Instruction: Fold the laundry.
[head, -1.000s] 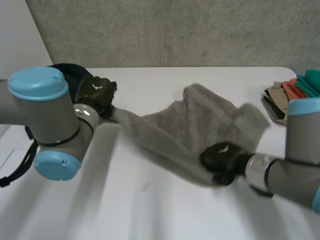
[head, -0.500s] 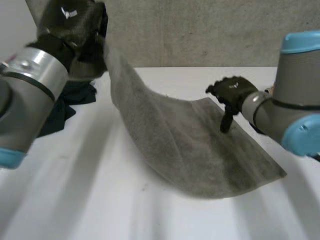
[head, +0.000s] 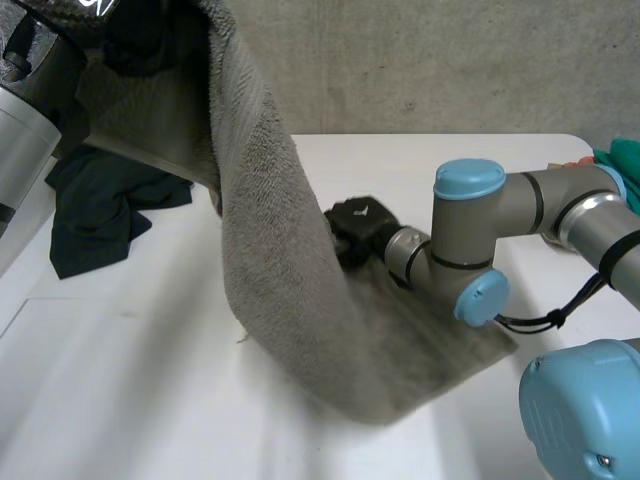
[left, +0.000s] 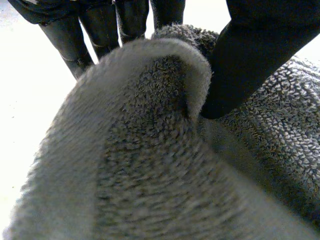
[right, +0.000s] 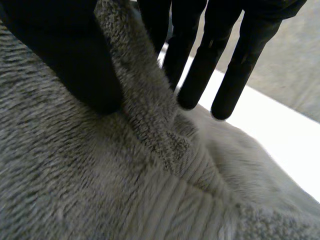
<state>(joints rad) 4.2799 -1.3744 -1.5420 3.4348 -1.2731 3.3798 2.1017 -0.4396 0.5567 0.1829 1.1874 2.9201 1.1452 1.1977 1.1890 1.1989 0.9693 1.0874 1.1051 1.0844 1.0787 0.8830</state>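
Observation:
A grey towel (head: 290, 300) hangs from my left hand (head: 90, 15), which is raised high at the table's far left. The towel's lower end lies spread on the white table (head: 150, 400). In the left wrist view the thumb (left: 250, 55) clamps a rolled edge of the towel (left: 150, 175) against the fingers. My right hand (head: 355, 225) is low at the middle of the table, against the hanging towel's side edge. In the right wrist view a ridge of the towel (right: 100, 175) stands pinched between its thumb (right: 65, 55) and straight fingers (right: 200, 65).
A dark garment (head: 100, 205) lies crumpled at the far left of the table. A pile of coloured cloths (head: 610, 165) sits at the far right edge. A concrete wall stands behind the table. My right arm reaches in from the right.
My left hand has lifted the towel's end higher, so it now hangs steeply. My right hand has moved left to the towel's side edge.

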